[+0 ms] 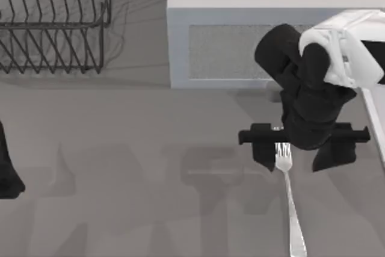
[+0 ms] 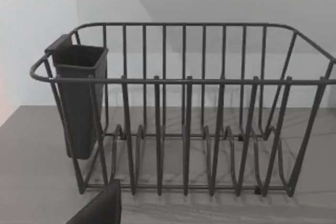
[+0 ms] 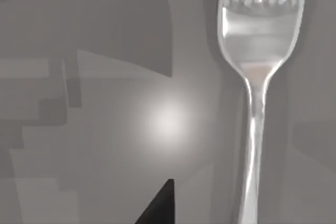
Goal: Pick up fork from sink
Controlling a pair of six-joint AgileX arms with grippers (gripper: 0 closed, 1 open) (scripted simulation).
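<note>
A shiny silver fork (image 1: 290, 200) lies flat on the grey surface at the right, tines toward the microwave and handle running to the front edge. The sink is out of view. My right gripper (image 1: 296, 157) hangs over the tine end, open, with its two dark fingers wide apart. The tines sit between them, closer to the finger on the left side. The right wrist view looks straight down on the fork (image 3: 253, 40), with one dark fingertip (image 3: 157, 207) apart from the handle. My left arm (image 1: 7, 173) is parked at the left edge.
A dark wire dish rack (image 1: 54, 25) stands at the back left, holding a dark utensil cup (image 2: 79, 98) at one end. A grey microwave (image 1: 228, 52) stands at the back right, just behind the right arm. Bare grey surface spreads across the middle.
</note>
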